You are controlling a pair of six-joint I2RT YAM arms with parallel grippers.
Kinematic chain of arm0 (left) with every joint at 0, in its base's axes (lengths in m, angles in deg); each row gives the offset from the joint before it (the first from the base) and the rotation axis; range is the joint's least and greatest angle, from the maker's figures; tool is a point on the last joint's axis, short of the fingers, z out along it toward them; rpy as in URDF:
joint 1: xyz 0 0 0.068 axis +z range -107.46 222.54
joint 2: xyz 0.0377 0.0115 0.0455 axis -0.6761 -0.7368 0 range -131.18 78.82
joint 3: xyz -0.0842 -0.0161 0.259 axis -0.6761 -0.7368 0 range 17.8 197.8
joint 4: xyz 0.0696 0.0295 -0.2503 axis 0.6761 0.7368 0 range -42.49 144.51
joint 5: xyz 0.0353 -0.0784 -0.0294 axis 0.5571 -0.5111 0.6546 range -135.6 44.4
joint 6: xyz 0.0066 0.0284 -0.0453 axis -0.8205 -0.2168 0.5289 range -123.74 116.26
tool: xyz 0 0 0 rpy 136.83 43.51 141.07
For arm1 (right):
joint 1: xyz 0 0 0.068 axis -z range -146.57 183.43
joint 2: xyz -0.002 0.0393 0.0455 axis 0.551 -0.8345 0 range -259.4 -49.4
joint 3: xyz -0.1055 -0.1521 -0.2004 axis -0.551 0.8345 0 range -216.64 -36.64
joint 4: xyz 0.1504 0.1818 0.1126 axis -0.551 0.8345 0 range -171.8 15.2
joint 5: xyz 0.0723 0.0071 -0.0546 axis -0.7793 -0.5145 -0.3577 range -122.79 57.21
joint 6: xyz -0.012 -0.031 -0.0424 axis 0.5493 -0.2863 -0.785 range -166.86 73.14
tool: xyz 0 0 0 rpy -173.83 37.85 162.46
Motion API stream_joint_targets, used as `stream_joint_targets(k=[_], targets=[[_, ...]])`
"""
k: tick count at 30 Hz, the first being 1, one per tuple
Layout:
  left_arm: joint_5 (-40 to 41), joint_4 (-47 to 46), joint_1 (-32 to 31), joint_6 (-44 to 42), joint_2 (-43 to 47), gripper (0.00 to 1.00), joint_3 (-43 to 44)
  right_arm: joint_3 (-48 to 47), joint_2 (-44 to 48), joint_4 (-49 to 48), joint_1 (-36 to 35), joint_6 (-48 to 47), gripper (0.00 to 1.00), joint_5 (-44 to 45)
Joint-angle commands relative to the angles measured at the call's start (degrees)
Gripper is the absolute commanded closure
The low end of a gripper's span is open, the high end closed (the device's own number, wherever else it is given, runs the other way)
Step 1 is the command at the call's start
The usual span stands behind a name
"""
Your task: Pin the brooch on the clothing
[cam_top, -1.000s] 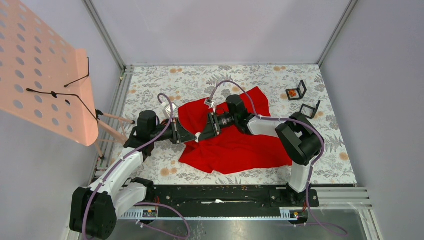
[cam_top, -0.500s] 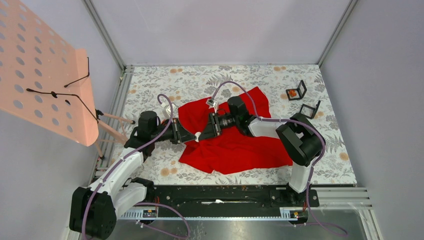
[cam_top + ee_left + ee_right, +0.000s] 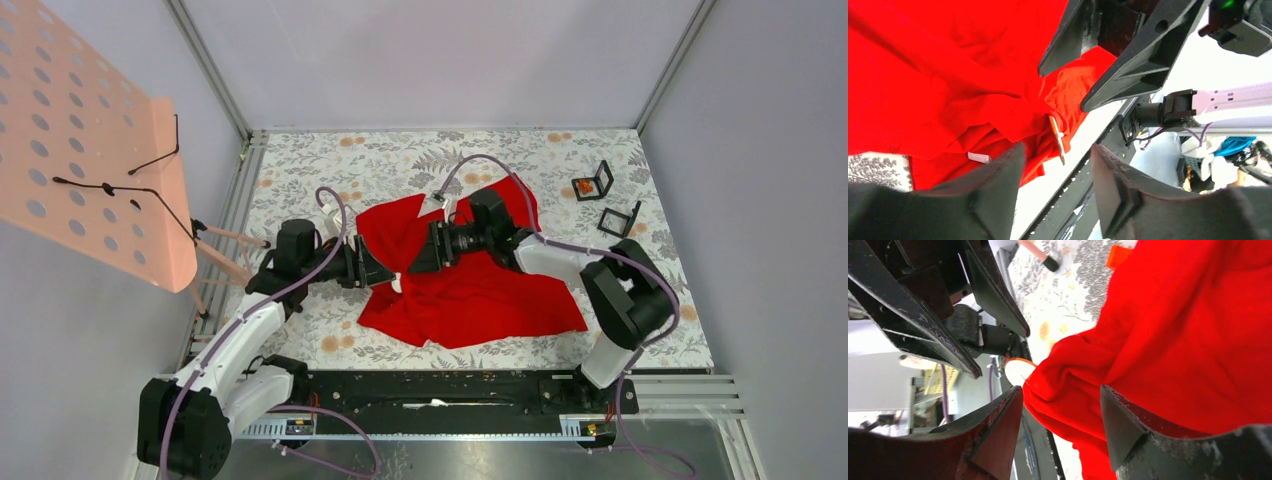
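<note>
Because both arms meet low over the red shirt (image 3: 480, 295), which lies crumpled in the middle of the table (image 3: 330, 160), your top view hides how the jaws stand and whatever sits between them. The right wrist view gives you the brooch (image 3: 1017, 371), a white orange-rimmed disc at a raised fold's edge; the left wrist view shows it edge-on. Whether its pin pierces the cloth is unclear. The left gripper (image 3: 1057, 152) and right gripper (image 3: 1060, 390) both stand with jaws apart, holding nothing.

left arm (image 3: 245, 335): I reach low, toward centre.
right arm (image 3: 560, 262): elbow folded, forearm aimed leftward.
left gripper (image 3: 1057, 150): my jaws apart.
right gripper (image 3: 1060, 389): jaws apart — facing my left one.
</note>
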Motion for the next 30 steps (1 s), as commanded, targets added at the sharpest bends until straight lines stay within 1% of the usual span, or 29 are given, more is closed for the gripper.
stream_joint_targets(k=[1,2,4,7,10,14,16,18,21,25,30], targets=[[5.3,5.7,-0.2,-5.4,3.3,0.39,4.4,0.7,8.6,11.9,1.4,-8.6,0.34,8.0],[6.7,6.9,-0.2,-6.2,4.1,0.36,5.0,0.7,10.2,15.3,1.8,-9.8,0.33,10.0],[9.5,8.9,-0.2,-7.6,5.3,0.25,6.4,-0.1,14.0,23.4,2.8,-12.1,0.32,15.5],[13.3,10.8,-0.2,-9.7,6.3,0.18,8.5,-2.6,18.6,35.0,4.7,-15.1,0.31,25.1],[15.3,11.0,-0.2,-10.6,5.4,0.16,10.4,-6.4,20.6,44.8,7.6,-17.9,0.27,34.9],[19.5,12.5,-0.2,-11.4,1.8,0.14,14.4,-13.9,17.3,55.6,10.5,-23.5,0.26,56.2],[21.8,13.5,-0.1,-12.4,0.1,0.14,16.6,-17.8,14.2,58.3,11.3,-26.4,0.26,66.2],[23.0,13.7,0.1,-13.4,-1.1,0.14,17.9,-21.4,10.6,59.8,12.4,-28.6,0.26,73.2],[24.3,13.3,0.4,-14.4,-2.3,0.13,18.8,-26.9,4.7,60.1,14.7,-32.2,0.27,78.8],[25.3,12.6,1.4,-14.7,-3.4,0.13,18.6,-33.8,-5.1,60.1,17.5,-34.8,0.31,86.5],[26.8,12.8,2.6,-15.8,-3.0,0.13,17.7,-41.9,-15.4,59.5,20.8,-38.7,0.33,91.8]])
